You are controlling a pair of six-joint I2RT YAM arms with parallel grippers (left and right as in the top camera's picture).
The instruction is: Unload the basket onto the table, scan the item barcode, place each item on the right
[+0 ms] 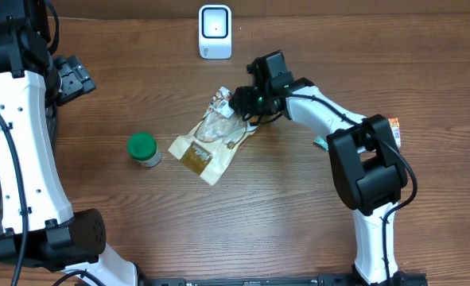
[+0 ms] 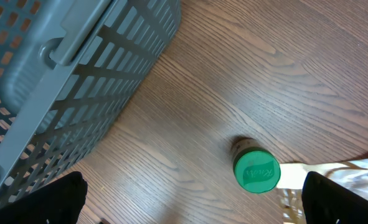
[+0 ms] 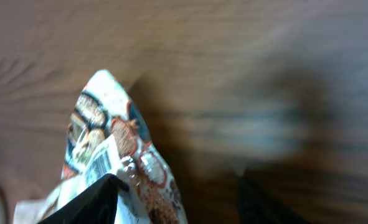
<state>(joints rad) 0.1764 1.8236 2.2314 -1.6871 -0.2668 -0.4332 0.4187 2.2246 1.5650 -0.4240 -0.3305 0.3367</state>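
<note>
The right claw (image 1: 241,102) stands partly open over the upper end of the snack pouch (image 1: 212,137); in the right wrist view its two dark fingers (image 3: 89,203) are apart, with part of the pouch between them; the left-hand finger in that view overlaps the pouch's printed corner. Whether that finger presses on the film or only sits in front of it, and so whether the pouch is clamped between the jaws, cannot be told, as the picture is blurred.

The pouch lies flat on the table (image 1: 298,214), slanting from its brown lower end up to the corner at the claw; the white scanner (image 1: 215,32) stands near the far edge, apart from the pouch.

Only the right wrist view shows the barcode (image 3: 98,163), a small white label on the pouch's raised corner, facing the camera; overhead it is too small to make out.

The left claw (image 1: 75,75) is spread wide with nothing in it; its own camera shows a grey slatted basket (image 2: 59,81) that the overhead view barely catches, and the green-lidded jar (image 2: 256,171) just beside the pouch's end.
</note>
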